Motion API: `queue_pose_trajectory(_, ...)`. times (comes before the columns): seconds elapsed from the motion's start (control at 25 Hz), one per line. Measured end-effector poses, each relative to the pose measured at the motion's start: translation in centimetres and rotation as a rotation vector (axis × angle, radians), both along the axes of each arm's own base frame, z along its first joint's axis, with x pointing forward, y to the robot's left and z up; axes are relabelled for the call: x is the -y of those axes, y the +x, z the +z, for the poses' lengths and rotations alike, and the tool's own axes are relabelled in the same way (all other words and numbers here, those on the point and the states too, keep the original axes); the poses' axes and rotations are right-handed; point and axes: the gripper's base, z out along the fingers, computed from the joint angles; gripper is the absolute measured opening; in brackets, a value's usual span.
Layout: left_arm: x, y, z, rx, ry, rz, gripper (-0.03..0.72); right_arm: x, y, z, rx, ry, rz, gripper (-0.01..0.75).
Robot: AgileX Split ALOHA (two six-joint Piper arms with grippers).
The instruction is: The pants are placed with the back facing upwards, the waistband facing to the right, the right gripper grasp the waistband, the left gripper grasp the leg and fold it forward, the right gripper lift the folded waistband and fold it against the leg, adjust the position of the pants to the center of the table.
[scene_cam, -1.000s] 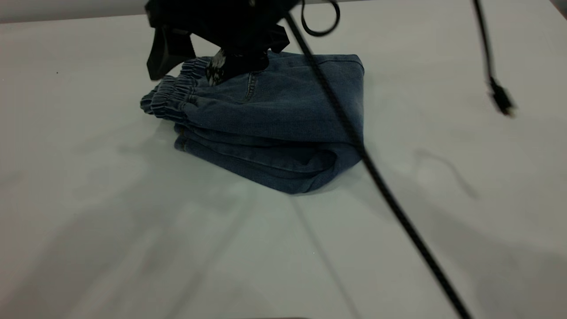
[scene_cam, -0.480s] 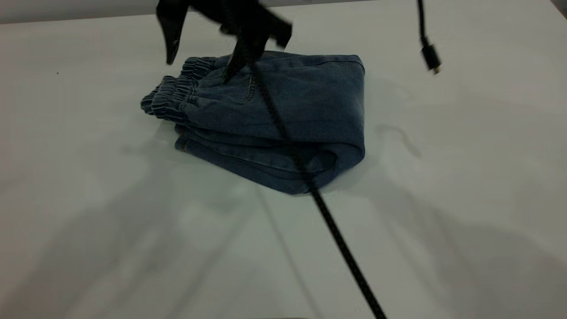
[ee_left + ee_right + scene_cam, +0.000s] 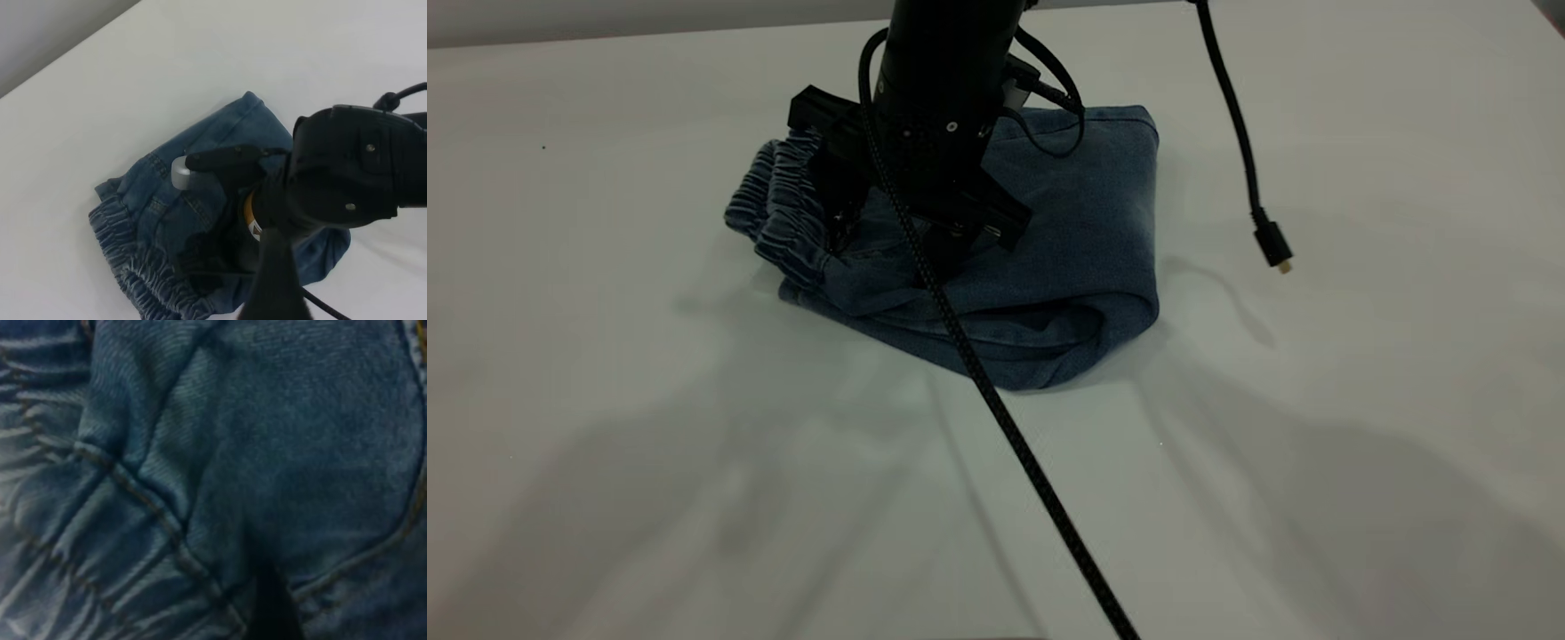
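Note:
The pants (image 3: 1067, 231) lie folded into a thick blue denim bundle on the white table (image 3: 1360, 427), with the gathered waistband (image 3: 778, 204) at the bundle's left end. The printed leg is hidden inside the fold. My right gripper (image 3: 894, 244) stands upright on the bundle just right of the waistband, open, with both tips pressed into the denim. The left wrist view shows it from above, pale cylinder (image 3: 180, 173) included, over the pants (image 3: 200, 153). In the right wrist view one of its fingertips (image 3: 270, 607) rests on a seam. My left gripper (image 3: 275, 287) hovers above, out of the exterior view.
A thick braided cable (image 3: 1005, 427) runs from the right arm down across the front of the table. A thinner loose cable with a plug (image 3: 1270, 244) dangles to the right of the pants. Bare tabletop surrounds the bundle on all sides.
The right gripper, wide open above the waistband before, has dropped onto the pants a little farther right. The waistband is bunched slightly rightward. The dangling plug has swung lower.

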Motion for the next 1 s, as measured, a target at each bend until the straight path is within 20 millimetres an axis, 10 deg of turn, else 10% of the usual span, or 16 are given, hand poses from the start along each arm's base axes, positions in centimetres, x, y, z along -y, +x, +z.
queue_pose_trajectory(0.68, 0.0, 0.0, 0.0, -0.004, 0.007, -0.006, 0.496, 0.1, -2.5, 0.9, -0.091, -0.110, 0.567, 0.405)
queue_pose_trajectory(1.0, -0.9, -2.0, 2.1, 0.048, -0.017, -0.011, 0.496, -1.6, -1.0, 9.2, 0.178, -0.102, 0.704, 0.402)
